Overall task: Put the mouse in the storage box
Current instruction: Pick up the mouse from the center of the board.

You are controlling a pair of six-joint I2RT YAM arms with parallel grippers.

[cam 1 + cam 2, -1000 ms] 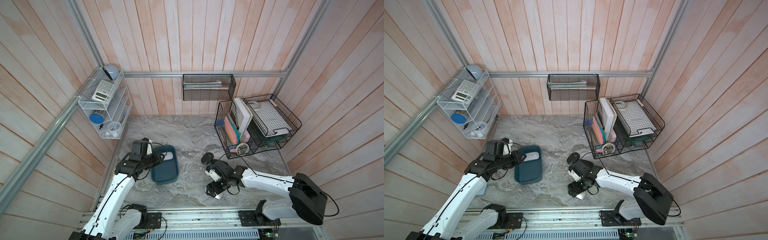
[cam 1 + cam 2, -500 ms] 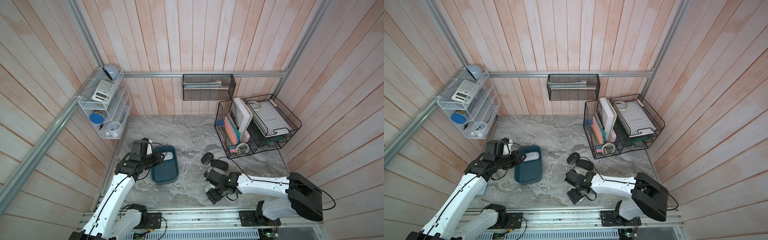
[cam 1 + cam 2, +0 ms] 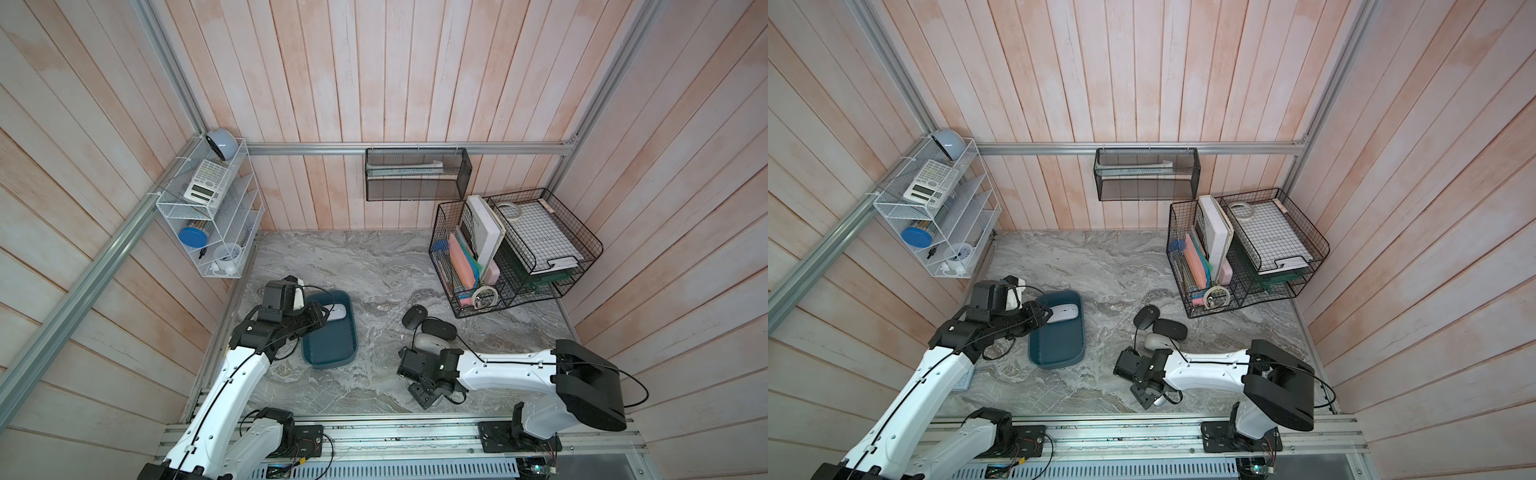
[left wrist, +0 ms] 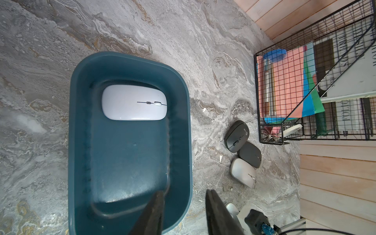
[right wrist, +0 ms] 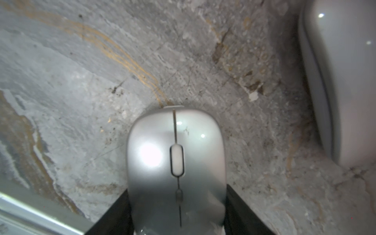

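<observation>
Silver mouse (image 5: 176, 162) lay flat on the marble table (image 3: 374, 266) at the near edge, close to the rail (image 3: 395, 432). The right gripper (image 5: 176, 211) was closed on it. The wrist view showed a black finger (image 5: 116, 217) pressed to each long side of its rear half, while its front and scroll wheel stuck out beyond the fingertips. In both top views the right gripper (image 3: 428, 398) (image 3: 1152, 398) covered nearly all of that mouse. Just beyond it a pale grey mouse (image 3: 430, 341) rested on the table, then a flat dark mouse (image 3: 439, 327) right against it, then a rounder dark mouse (image 3: 413, 316). Well apart to the left stood the storage box (image 3: 332, 365), so the silver mouse was outside it, across a bare stretch of table. A white mouse (image 4: 134, 102) lay crosswise at the far end of the box floor. The left gripper (image 4: 183, 195) hung at the box with its jaws a little apart. Its wrist view showed one finger over the inside and one outside the long wall, but whether they pinched the wall I could not tell. Farther back on the right stood black wire baskets (image 3: 515, 249), and a white wire rack (image 3: 208, 232) with a calculator (image 3: 207, 187) hung on the left wall.
</observation>
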